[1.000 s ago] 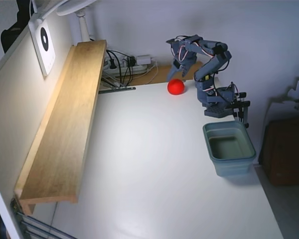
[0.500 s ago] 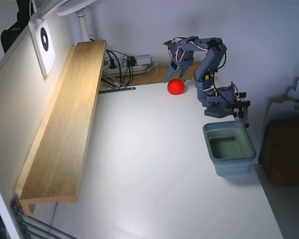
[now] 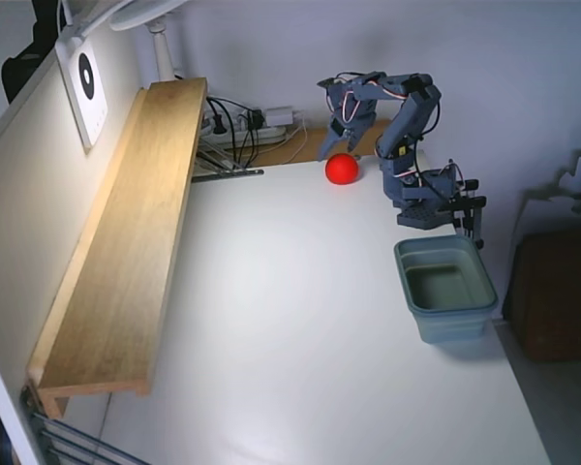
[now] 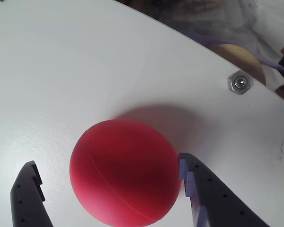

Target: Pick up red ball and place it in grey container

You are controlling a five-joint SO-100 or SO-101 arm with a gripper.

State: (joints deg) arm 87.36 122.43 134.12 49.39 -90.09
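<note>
You had the small, smooth, bright red ball point(image 4: 125, 172) resting on the white bench point(image 3: 300, 320), near its far edge in the fixed view. Being round, it had no long axis and pointed no way; only a faint seam line curved across it in the wrist view. Your blue-grey arm's jaws point(image 4: 109, 187) were spread open on either side of the ball: the right-hand finger point(image 4: 199, 189) looked to be just touching it, the left-hand one point(image 4: 28, 194) stood apart from it. The grey-green rectangular plastic tub point(image 3: 445, 288) sat well apart from the ball, nearer the camera at the bench's right edge in the fixed view, its long axis running roughly away from the camera, open side up. A long wooden shelf point(image 3: 126, 232) ran along the bench's left side, cables point(image 3: 237, 126) lay at the back, and a bolt head point(image 4: 239, 83) showed near the bench's rim.
</note>
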